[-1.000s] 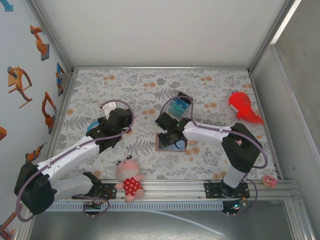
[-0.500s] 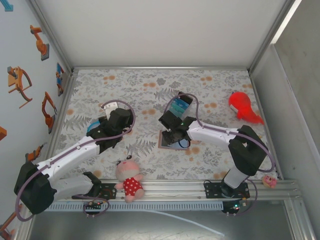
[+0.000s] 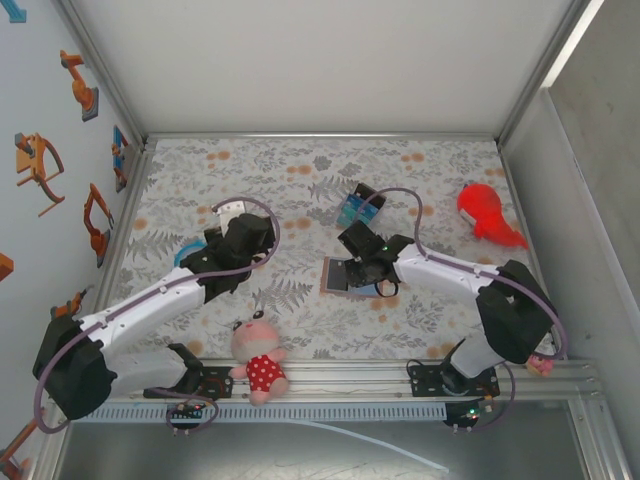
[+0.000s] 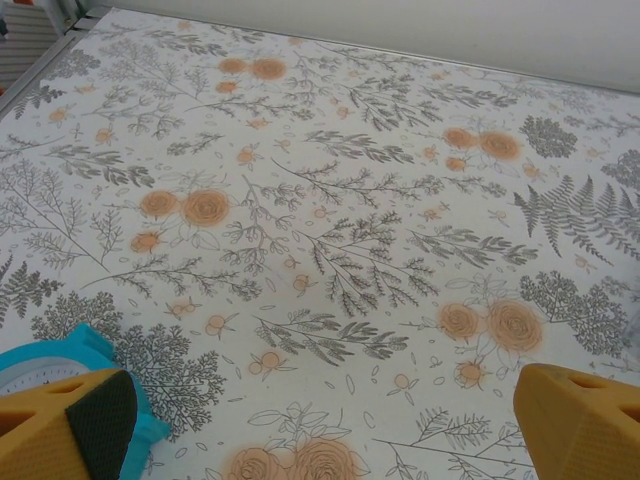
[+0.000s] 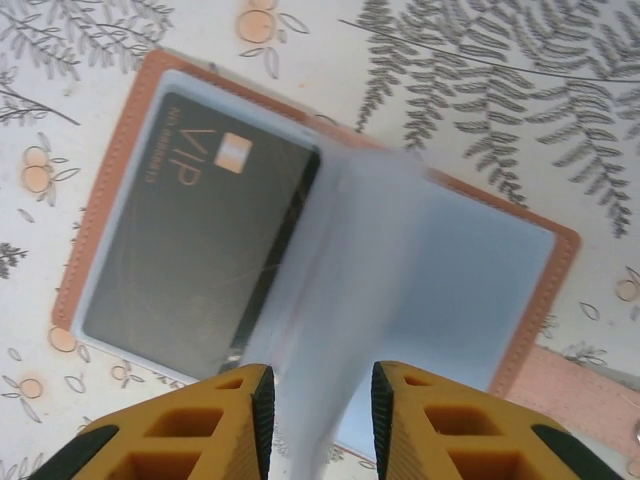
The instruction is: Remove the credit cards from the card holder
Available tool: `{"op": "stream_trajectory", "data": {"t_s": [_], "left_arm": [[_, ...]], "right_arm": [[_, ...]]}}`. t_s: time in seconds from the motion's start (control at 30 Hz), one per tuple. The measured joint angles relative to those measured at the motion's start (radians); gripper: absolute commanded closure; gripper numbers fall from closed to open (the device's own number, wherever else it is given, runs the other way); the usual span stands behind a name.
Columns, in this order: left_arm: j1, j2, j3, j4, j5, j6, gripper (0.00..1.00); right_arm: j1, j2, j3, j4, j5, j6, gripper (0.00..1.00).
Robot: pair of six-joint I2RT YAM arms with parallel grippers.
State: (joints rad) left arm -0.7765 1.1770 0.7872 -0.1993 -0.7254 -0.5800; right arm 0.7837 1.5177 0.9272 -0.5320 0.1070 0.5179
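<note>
The right gripper (image 5: pixel 320 400), jaws slightly apart astride a clear page (image 5: pixel 330 260) of the card holder (image 5: pixel 480 290), should pinch the black card (image 5: pixel 190 250) at ten o'clock. The left gripper (image 4: pixel 320 420) stands wide apart, empty.

A floral-patterned table (image 3: pixel 300 170) carries an open card holder (image 3: pixel 335 277) near its middle, a black, blue and teal striped block (image 3: pixel 358 205) just beyond it toward the far edge. A red toy (image 3: pixel 485 213) lies by the right edge, a plush doll (image 3: pixel 258 355) at the near edge, and a teal object (image 3: pixel 185 254) toward the left edge.
</note>
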Motion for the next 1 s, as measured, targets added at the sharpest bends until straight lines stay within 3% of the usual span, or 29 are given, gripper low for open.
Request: {"op": "stream_trajectory", "data": {"t_s": [0.6, 0.8, 1.0], "left_arm": [[-0.016, 0.078, 0.024, 0.005, 0.057, 0.027, 0.03], [-0.016, 0.085, 0.024, 0.010, 0.067, 0.027, 0.03], [-0.016, 0.093, 0.024, 0.026, 0.073, 0.027, 0.03]], "right_arm": [[-0.200, -0.060, -0.115, 0.024, -0.018, 0.032, 0.70], [-0.207, -0.130, -0.111, 0.032, -0.044, 0.046, 0.73], [-0.198, -0.102, -0.077, 0.085, -0.112, 0.085, 0.71]]}}
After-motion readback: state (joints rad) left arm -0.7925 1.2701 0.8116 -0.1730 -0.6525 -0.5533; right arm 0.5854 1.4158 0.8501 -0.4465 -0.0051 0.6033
